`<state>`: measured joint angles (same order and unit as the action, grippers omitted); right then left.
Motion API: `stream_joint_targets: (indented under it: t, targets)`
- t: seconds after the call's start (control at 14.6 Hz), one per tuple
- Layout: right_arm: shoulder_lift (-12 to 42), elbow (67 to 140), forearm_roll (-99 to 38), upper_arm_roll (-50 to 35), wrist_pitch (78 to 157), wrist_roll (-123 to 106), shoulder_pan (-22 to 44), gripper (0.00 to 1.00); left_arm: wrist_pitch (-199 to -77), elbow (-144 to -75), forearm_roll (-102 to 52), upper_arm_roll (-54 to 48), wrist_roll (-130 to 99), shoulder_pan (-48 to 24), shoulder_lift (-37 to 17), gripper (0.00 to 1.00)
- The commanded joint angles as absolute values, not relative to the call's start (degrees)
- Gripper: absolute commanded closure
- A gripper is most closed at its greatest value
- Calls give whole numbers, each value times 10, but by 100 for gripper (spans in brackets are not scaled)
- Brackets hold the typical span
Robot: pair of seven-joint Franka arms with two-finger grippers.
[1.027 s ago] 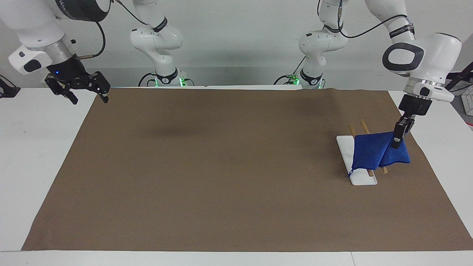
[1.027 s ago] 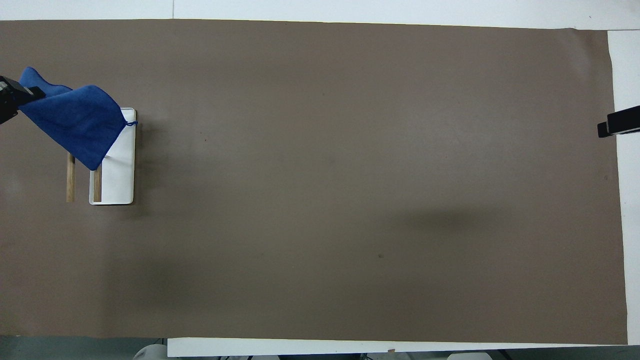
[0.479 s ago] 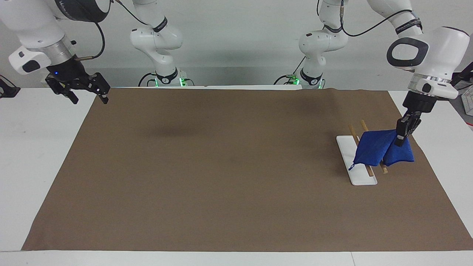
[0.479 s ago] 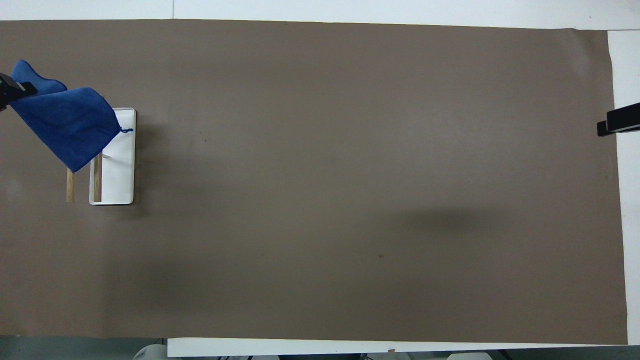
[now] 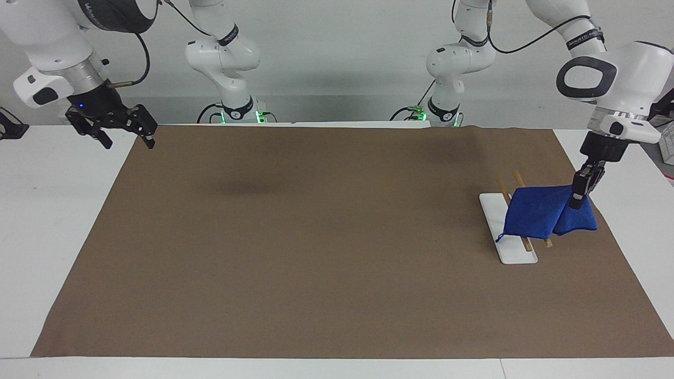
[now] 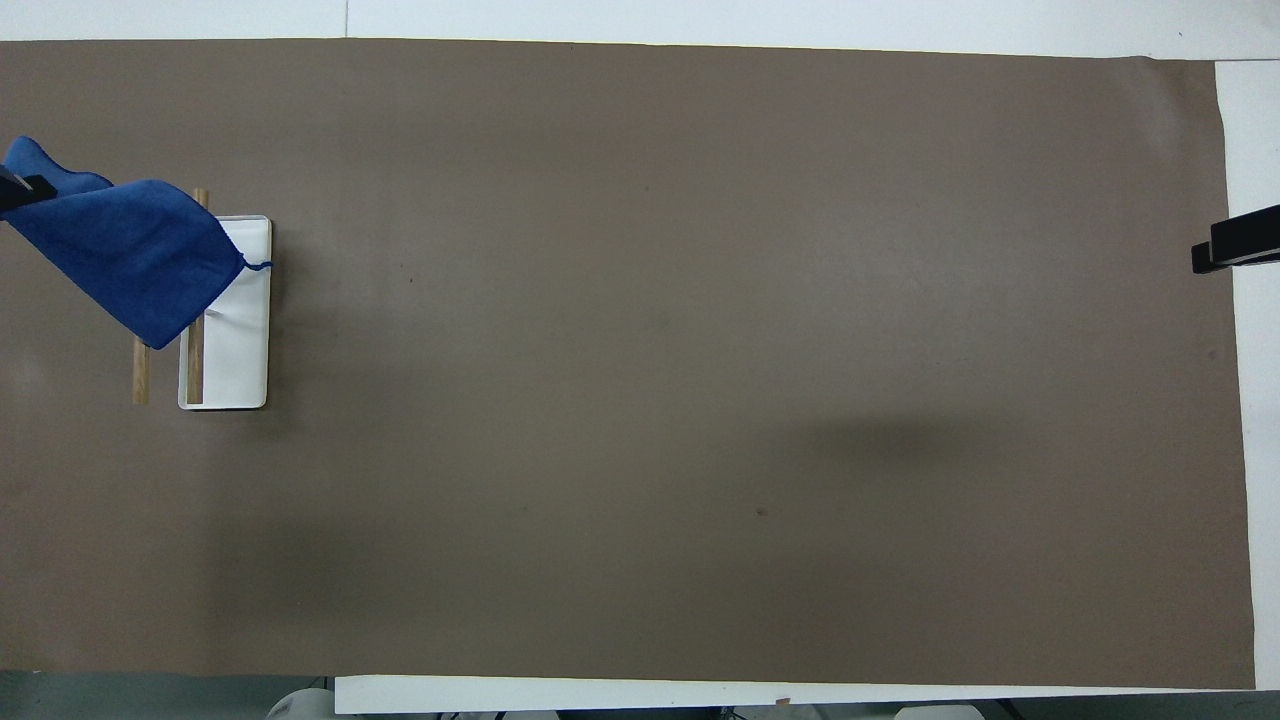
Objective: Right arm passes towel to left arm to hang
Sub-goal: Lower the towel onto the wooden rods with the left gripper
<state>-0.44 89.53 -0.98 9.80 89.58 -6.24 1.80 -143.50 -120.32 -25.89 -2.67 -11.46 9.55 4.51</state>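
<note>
Since the handover appears already done, the scene reads as the hanging step on the left arm's end of the table.

Left gripper [image 5: 577, 202]: its fingers are pinched tight on an upper corner of the towel [image 5: 537, 213], so the cloth hangs below the fingertips and spreads sideways from them over the rack.

Towel: folded over itself into two flaps; the larger flap drapes from the fingers over the wooden rails [image 5: 518, 179], the smaller one hangs just under and beside the fingers, toward the table's end. Its loop tag [image 5: 498, 239] dangles at the corner farthest from the fingers, over the white base.

Why held so: gripping a top corner likely lets the cloth's weight open it, so it can be laid across a rail; it is judged not yet released.

Rack: two thin wooden rails set over a flat white base [image 5: 513, 252]; both lie below the fingers and to the side where the cloth spreads.

Containers: none is seen; the white base is a flat slab and carries only the rails, with the towel above it.

Right gripper [image 5: 126, 134]: fingers spread wide and holding nothing, waiting above the brown mat's [image 5: 316, 237] corner at the right arm's end, well apart from the towel.
</note>
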Motion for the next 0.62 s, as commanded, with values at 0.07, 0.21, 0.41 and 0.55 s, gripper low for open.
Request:
stream_joint_targets:
  t: [0.07, 0.21, 0.41, 0.55]
  targets:
    - [-3, 890, -3, 97, 886, -58, 18, 0, -1455, -1222, -252, -29, -235, 98, 53, 100]
    - [-4, 891, -3, 98, 885, -59, 17, 0, -1455, -1247, -253, -29, -251, 99, 63, 100]
    - [-6, 890, -3, 99, 886, -56, 18, 0, -1456, -1275, -252, -29, -305, 107, 79, 100]
    - [-6, 890, -4, 102, 887, -56, 17, 0, -1456, -1295, -253, -29, -308, 110, 88, 100]
